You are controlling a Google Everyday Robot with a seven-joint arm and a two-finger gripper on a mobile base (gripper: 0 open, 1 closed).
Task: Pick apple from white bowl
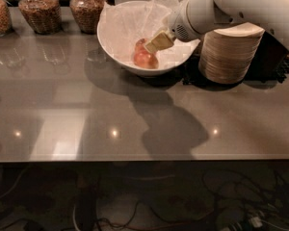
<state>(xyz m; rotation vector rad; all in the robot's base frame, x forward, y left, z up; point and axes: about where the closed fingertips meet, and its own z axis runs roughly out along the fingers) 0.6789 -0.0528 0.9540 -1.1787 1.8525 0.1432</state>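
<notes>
A large glossy white bowl (116, 56) lined with crumpled white tissue paper stands at the back of the grey counter. Two reddish-pink apples lie in its middle. My gripper (154, 44) reaches down into the bowl from the right on a white arm. Its tan fingertips (160, 41) sit right over the apples' upper right side, touching or nearly touching it.
A tall stack of beige disposable bowls (231, 54) stands just right of the white bowl, under my arm. Three glass jars (38, 8) of grains line the back left edge. The grey counter (86, 114) stretches toward the front edge; cables lie on the floor below.
</notes>
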